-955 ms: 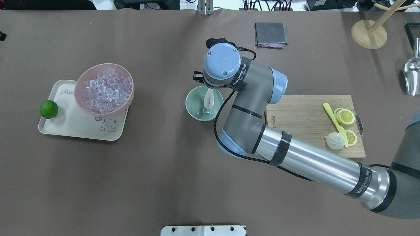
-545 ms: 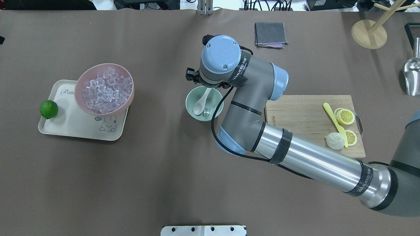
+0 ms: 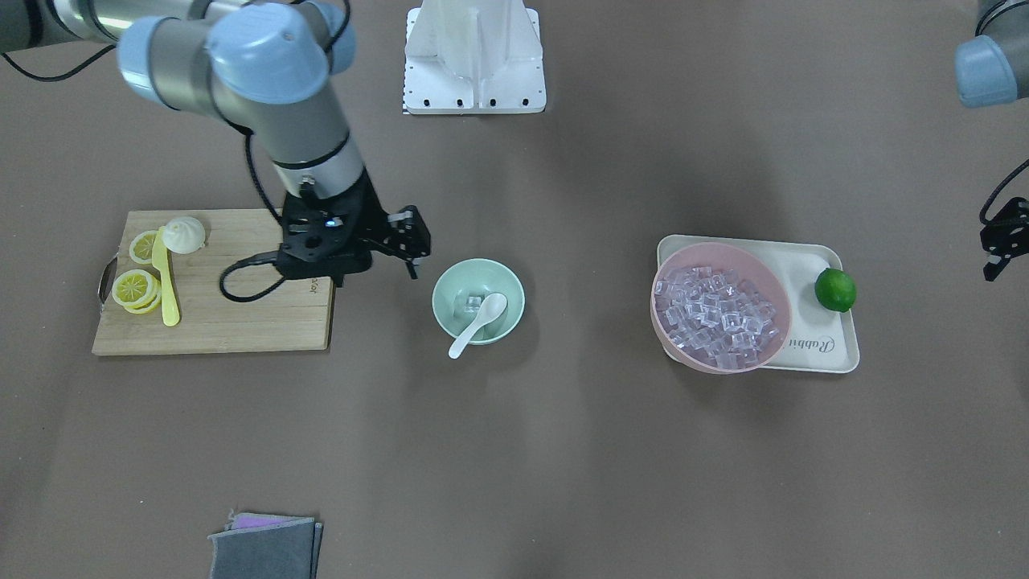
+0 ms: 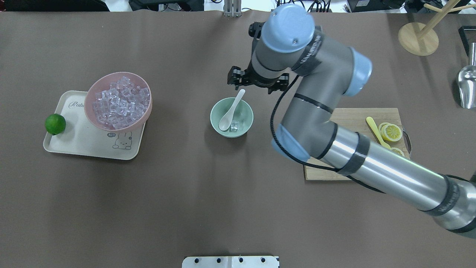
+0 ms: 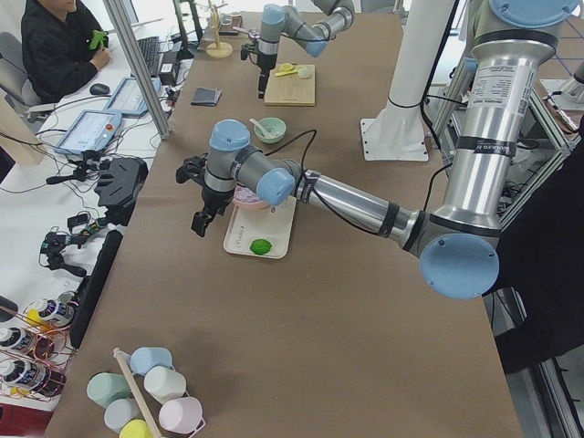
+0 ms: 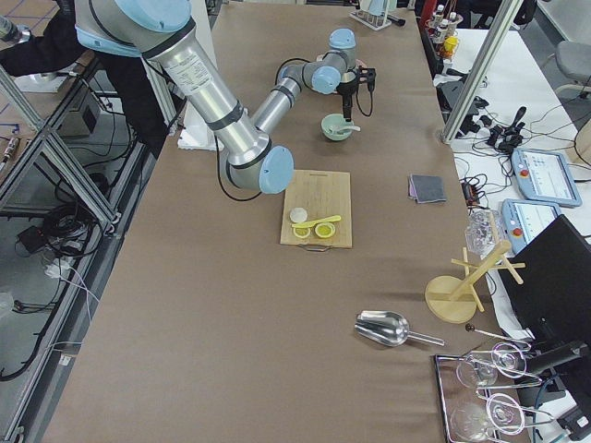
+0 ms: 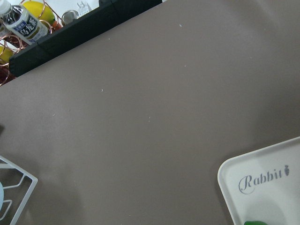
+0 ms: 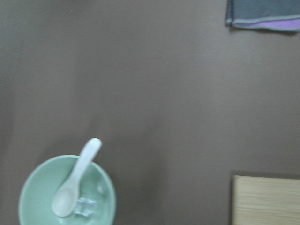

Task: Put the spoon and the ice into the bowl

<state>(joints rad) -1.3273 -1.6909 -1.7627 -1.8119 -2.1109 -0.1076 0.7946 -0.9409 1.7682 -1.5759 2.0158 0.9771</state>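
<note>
The mint-green bowl (image 4: 242,112) stands mid-table, also in the front view (image 3: 450,287) and the right wrist view (image 8: 105,192). The white spoon (image 4: 230,111) lies in it, scoop down inside and handle resting over the far rim (image 3: 474,324) (image 8: 77,178). One clear ice cube (image 4: 234,126) sits in the bowl beside the scoop (image 3: 469,303) (image 8: 86,206). My right gripper (image 4: 235,79) hangs open and empty above the table just beyond the bowl (image 3: 412,241). My left gripper (image 3: 987,245) is open and empty, far off past the tray.
A pink bowl (image 4: 118,100) full of ice cubes sits on a cream tray (image 4: 74,141) with a lime (image 4: 55,124). A cutting board (image 4: 353,119) holds a yellow knife (image 4: 373,126) and lemon slices. A grey cloth (image 4: 306,39), metal scoop (image 4: 468,85) and wooden stand (image 4: 418,39) lie at the far side.
My right gripper let go of the spoon, rose and drew back beyond the bowl. The spoon now rests in the bowl, handle on the rim.
</note>
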